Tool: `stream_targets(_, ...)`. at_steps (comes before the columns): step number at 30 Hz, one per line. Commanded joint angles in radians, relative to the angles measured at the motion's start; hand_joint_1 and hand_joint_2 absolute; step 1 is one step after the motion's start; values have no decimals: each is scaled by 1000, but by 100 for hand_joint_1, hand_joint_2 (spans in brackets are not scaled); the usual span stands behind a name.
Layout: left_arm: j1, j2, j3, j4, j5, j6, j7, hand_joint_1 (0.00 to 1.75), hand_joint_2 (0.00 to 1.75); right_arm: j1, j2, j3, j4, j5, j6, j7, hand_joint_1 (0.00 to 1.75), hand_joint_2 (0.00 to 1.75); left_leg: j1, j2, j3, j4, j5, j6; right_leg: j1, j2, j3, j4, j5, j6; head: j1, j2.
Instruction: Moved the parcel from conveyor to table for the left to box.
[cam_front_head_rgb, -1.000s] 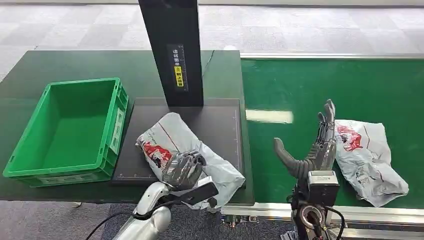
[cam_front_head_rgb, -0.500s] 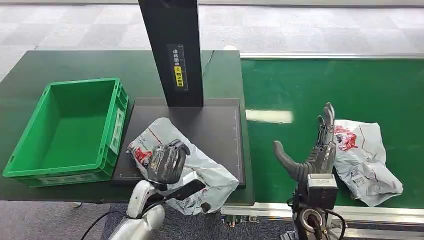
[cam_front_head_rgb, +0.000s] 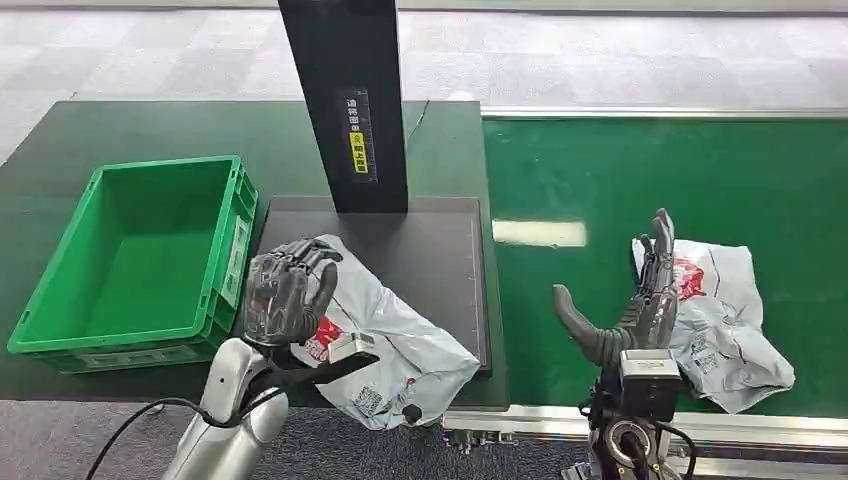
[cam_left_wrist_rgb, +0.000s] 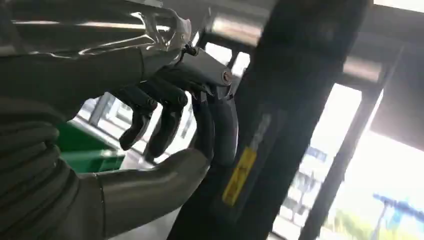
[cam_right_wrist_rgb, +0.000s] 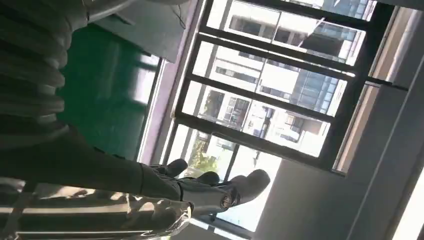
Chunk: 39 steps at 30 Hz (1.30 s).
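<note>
The left hand (cam_front_head_rgb: 285, 295) is open above the near parcel's end, beside the green box (cam_front_head_rgb: 130, 260). The right hand (cam_front_head_rgb: 630, 305) stands empty with fingers spread near the second parcel (cam_front_head_rgb: 725, 310) on the conveyor (cam_front_head_rgb: 700, 170). Boxing appears underway; next, grip and lift the parcel over the box's wall.

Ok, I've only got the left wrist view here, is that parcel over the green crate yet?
Observer: No. The grey parcel lies on the black pad beside the green crate; the left hand is open above its crate-side end.
Operator: Anything in the crate?
Observer: Nothing, its floor is bare.
Operator: And the right hand?
Observer: The right hand is held open above the conveyor belt, at the edge of a second parcel.
</note>
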Motion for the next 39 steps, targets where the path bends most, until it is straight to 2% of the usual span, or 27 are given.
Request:
stream_targets(1, -50, 149, -159, 115, -41, -294, 97, 0, 175, -26, -28, -47, 39, -9, 6, 0, 0, 175, 0, 1, 2, -1, 0, 0, 0, 1, 1, -1, 0, 0, -1, 0)
stream_targets(10, -122, 228, -174, 157, -75, -382, 146, 0, 175, 28, -26, -59, -1, 8, 5, 18, 0, 175, 0, 0, 2, -1, 0, 0, 0, 0, 1, -1, 0, -1, 0, 0)
stream_targets(17, -206, 202, -199, 324, -121, -388, 209, 2, 175, 10, -12, -56, 7, 26, 5, 37, 0, 175, 0, -1, 2, -2, 1, 0, 0, -1, 2, -1, 0, 0, 0, 0)
stream_targets(18, -206, 200, -198, 326, -120, -381, 207, 75, 175, 12, -11, -57, 4, 28, 4, 39, 0, 175, 0, 0, 2, -1, 0, 0, 0, 0, 2, -1, 0, 0, 0, 0)
stream_targets(19, -206, 200, -198, 326, -120, -381, 207, 175, 175, 12, -11, -57, 4, 28, 4, 39, 0, 175, 0, 0, 3, -2, 1, 0, 0, 0, 3, -2, 0, 0, 0, 0)
stream_targets(39, -145, 254, -229, 208, -70, -345, 130, 175, 175, 49, -29, -72, -52, 33, 26, 55, 0, 175, 0, 1, 2, -1, 0, 0, 0, 0, 2, -1, 0, -1, 0, 0)
